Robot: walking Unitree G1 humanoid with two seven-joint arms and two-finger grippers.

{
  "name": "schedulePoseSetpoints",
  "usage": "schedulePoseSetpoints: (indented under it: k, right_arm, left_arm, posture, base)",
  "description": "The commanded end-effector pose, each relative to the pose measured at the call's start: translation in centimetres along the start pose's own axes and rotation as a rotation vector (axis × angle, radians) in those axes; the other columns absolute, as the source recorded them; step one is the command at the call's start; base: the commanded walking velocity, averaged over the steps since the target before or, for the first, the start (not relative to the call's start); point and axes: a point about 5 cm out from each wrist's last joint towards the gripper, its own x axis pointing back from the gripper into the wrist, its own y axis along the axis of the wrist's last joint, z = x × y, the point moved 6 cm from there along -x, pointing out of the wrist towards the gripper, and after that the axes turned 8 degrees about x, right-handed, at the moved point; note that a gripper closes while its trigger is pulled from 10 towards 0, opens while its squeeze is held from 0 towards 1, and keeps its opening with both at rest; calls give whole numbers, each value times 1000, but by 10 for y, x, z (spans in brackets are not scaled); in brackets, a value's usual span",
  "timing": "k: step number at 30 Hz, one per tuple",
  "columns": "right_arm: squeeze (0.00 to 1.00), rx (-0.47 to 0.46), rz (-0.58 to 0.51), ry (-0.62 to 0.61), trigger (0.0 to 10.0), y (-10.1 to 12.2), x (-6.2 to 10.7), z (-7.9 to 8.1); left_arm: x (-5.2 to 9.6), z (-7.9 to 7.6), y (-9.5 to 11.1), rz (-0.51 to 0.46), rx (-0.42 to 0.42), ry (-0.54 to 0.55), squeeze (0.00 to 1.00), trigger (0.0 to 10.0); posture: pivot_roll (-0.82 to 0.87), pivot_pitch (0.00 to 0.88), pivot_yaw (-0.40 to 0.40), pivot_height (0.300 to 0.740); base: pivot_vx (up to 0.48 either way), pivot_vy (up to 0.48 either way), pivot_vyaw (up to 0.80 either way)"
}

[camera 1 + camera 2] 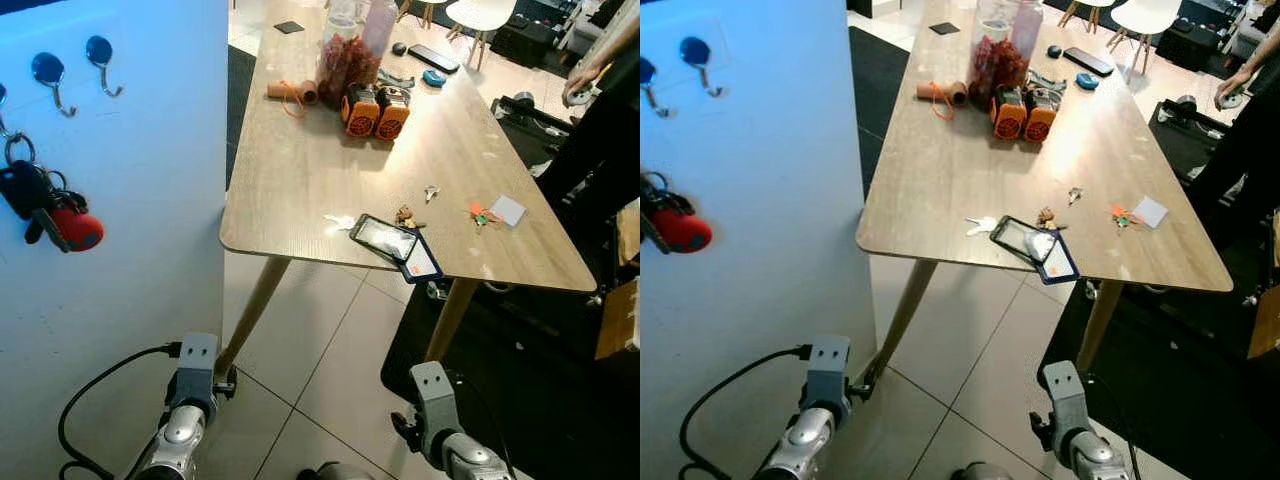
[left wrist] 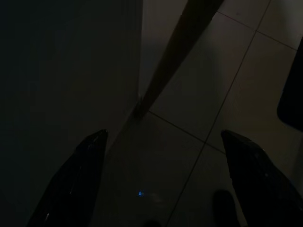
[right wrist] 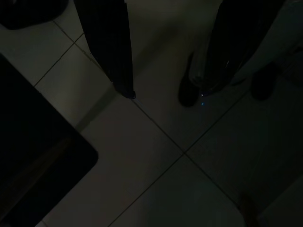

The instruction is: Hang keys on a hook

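Black keys (image 1: 35, 200) with red fob, light-blue wall (image 1: 140, 200), pale wood-grain table (image 1: 330, 170).

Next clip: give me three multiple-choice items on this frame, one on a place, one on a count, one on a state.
1. Where do the keys with the red fob hang?
A. on a hook on the white panel
B. on the table's edge
C. in a gripper

2. How many free hooks show beside them in the left eye view?
A. none
B. two
C. five

3. How are the left gripper jaws?
A. shut on keys
B. open, holding nothing
C. shut on a cable

Key: 1 A, the bunch dangles against the panel; 2 B, two blue-capped hooks are bare; 3 B, floor shows between the spread fingers.
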Motion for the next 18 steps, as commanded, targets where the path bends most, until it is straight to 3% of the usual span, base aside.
schedulePoseSetpoints:
  k: [1,9,18]
  right_arm:
    - [0,-8,22,-11,10000,-9,3,0]
    - [0,-163,34,-88,10000,-25,6,9]
    - [0,-179,33,-97,10000,-26,6,11]
  left_arm:
    - [1,-11,-6,19,-7,-33,0,10000]
    - [-6,-5,8,22,-77,-87,0,10000]
    - [-7,-12,11,18,-74,-125,0,10000]
  posture:
    - [58,70,-134,740]
    - [75,75,-27,740]
    - [69,74,-29,740]
  base:
    - [0,0,0]
    - [0,0,0]
    - [0,0,0]
